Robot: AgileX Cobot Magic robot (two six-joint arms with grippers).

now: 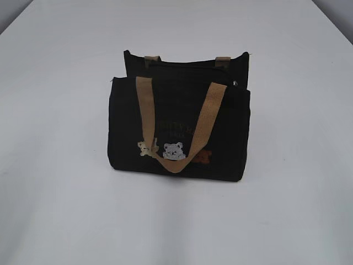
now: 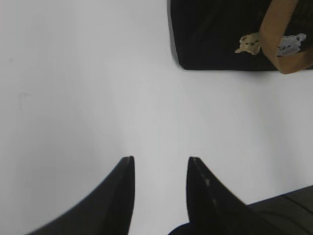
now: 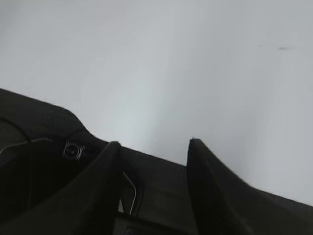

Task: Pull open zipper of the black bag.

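The black bag [image 1: 179, 130] stands upright in the middle of the white table, with tan handles [image 1: 182, 118] and bear patches on its front. Its zipper [image 1: 185, 66] runs along the top edge, and a small silver glint [image 1: 235, 84] shows at the right end. Neither gripper appears in the exterior view. My left gripper [image 2: 160, 159] hovers open over bare table, with the black bag's [image 2: 220, 34] lower left corner far off at the upper right. My right gripper [image 3: 153, 143] is open, holding nothing, and the bag does not show in its view.
A dark black structure [image 3: 44, 147] with a small round metal fitting [image 3: 73, 150] and a thin wire [image 3: 131, 191] lies under the right fingers; I cannot tell what it is. A dark edge [image 2: 293, 200] shows at the left wrist view's lower right. White table [image 1: 55, 193] surrounds the bag.
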